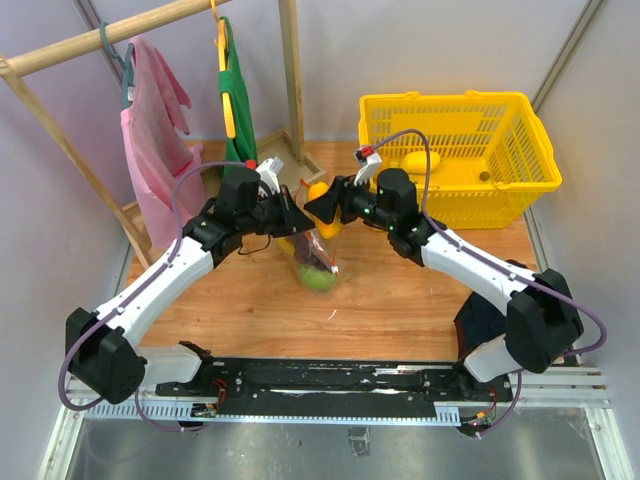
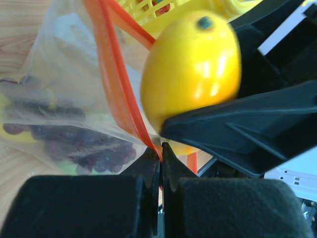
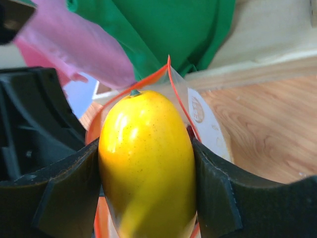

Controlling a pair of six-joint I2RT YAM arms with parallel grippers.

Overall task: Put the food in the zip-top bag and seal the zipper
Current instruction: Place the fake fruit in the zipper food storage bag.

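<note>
Wood counter [image 1: 400, 300]. L jaws nipped on zipper [image 2: 116, 84], R jaws clamped round yellow fruit [image 3: 146, 163] at bag [image 2: 49, 74] mouth. Risk: snagging rim, yanking strip from L pinch.

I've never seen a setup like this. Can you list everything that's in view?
yellow fruit: one, yellow, at the bag's mouth
bag: one, clear, mid-table
zipper: one, red-orange, along the bag's mouth
berries: one bunch, dark red, inside the bag
green fruit: one, pale green, bottom of the bag
basket: one, yellow, far right
yellow item: one, inside the basket
pink cloth: one, hanging on the rack
green cloth: one, hanging on the rack
rack: one, wooden, far left
table: one, wooden
left gripper: black, shut on the zipper
right gripper: black, shut on the yellow fruit
</note>
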